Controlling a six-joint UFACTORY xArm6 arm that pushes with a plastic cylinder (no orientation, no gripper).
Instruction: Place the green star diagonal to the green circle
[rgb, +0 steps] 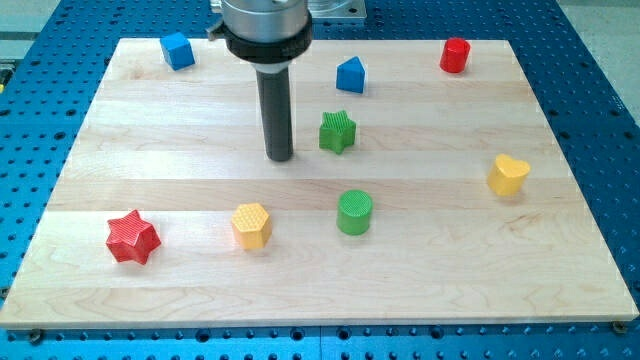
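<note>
The green star (338, 131) lies on the wooden board, above the middle. The green circle (354, 212) stands below it and slightly to the view's right, apart from it. My tip (280, 157) rests on the board just to the view's left of the green star, with a small gap between them, and up and to the left of the green circle.
A red star (133, 237) and a yellow hexagon (252, 225) lie at the lower left. A yellow heart (508, 175) is at the right. Two blue blocks (177, 50) (350, 74) and a red cylinder (455, 55) sit along the top. The board's edge (320, 322) borders a blue perforated table.
</note>
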